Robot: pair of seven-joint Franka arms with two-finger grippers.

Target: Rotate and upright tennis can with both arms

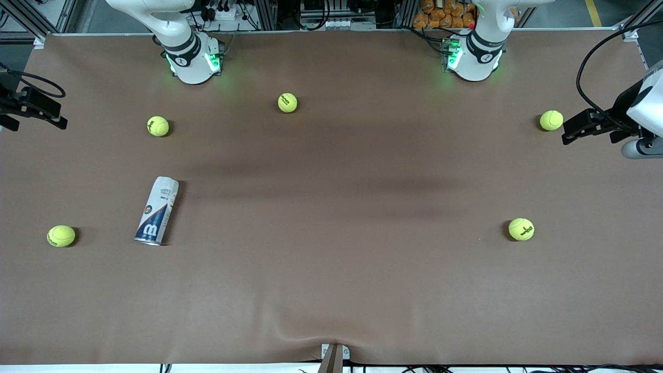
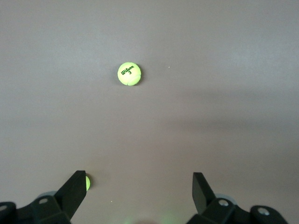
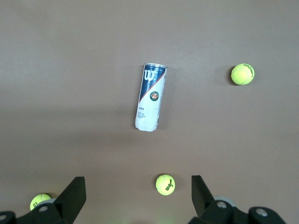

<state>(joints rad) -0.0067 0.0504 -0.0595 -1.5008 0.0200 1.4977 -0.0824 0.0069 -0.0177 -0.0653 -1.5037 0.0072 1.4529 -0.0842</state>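
Tennis can (image 1: 157,210) is lying flat toward the right arm's end, long axis running toward the bases, under the released right gripper (image 3: 138,198); left gripper (image 2: 139,189), also released, is waiting well apart.

Glossy tennis can (image 1: 157,210) with metal rim lies on matt cloth (image 1: 331,269).

Both arms' upper links cut off at top edge, front view. Right gripper (image 1: 31,106) cut by frame's side edge. Tennis ball (image 2: 87,183) half hidden by left gripper's finger (image 2: 72,193). Can label (image 1: 163,196) small print illegible.
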